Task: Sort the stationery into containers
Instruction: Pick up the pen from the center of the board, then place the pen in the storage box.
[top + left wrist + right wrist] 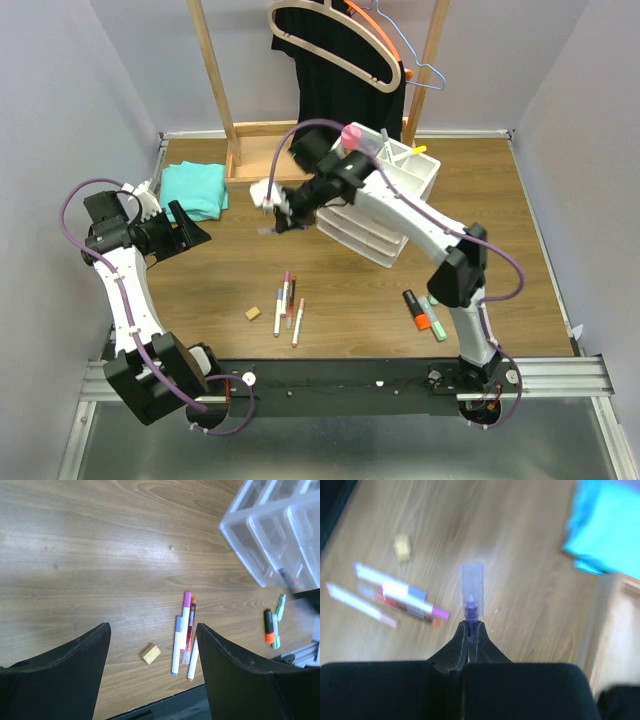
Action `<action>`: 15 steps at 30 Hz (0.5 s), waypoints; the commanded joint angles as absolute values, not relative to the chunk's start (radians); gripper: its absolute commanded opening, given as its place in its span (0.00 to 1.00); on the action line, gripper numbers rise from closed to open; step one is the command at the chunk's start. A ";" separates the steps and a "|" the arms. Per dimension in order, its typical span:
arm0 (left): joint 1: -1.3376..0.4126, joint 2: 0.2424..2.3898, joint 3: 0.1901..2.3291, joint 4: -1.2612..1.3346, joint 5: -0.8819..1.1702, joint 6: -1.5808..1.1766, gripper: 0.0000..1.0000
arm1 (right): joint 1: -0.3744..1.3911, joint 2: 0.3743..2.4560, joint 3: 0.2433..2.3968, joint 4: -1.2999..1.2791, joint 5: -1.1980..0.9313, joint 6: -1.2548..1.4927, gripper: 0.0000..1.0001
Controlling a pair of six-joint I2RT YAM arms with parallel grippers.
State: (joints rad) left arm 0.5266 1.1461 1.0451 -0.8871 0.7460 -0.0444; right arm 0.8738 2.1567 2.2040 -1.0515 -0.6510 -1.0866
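Looks like the carry step to me. The right jaws are pinched shut on a purple pen with a clear cap [471, 592], held up off the table [200, 290]. In the top view the white organiser [395, 225] sits at the pen's 3 o'clock and its divided tray [425, 180] at 2. The left jaws hang wide apart at 9 o'clock with nothing in them. Next move, I'd guess: swing toward 2 o'clock, line the pen up over a compartment, then let go. The loose pens [288, 305] and eraser [252, 313] wait at 6 o'clock and the highlighters [425, 315] at 4.
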 commanded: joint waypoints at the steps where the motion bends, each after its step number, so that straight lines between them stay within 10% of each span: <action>1: 0.425 1.175 1.109 -0.856 0.750 -0.012 0.78 | 0.770 2.019 2.135 -0.668 -0.893 -0.436 0.01; 15: 0.176 1.362 1.232 -0.805 0.706 -0.026 0.78 | 0.320 1.723 1.994 -0.215 -0.831 0.241 0.01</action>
State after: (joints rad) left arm 0.1982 1.3186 1.1744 -0.8085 0.7254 -0.0486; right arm 0.4408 1.8507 2.0613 -0.3202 -0.8501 0.0875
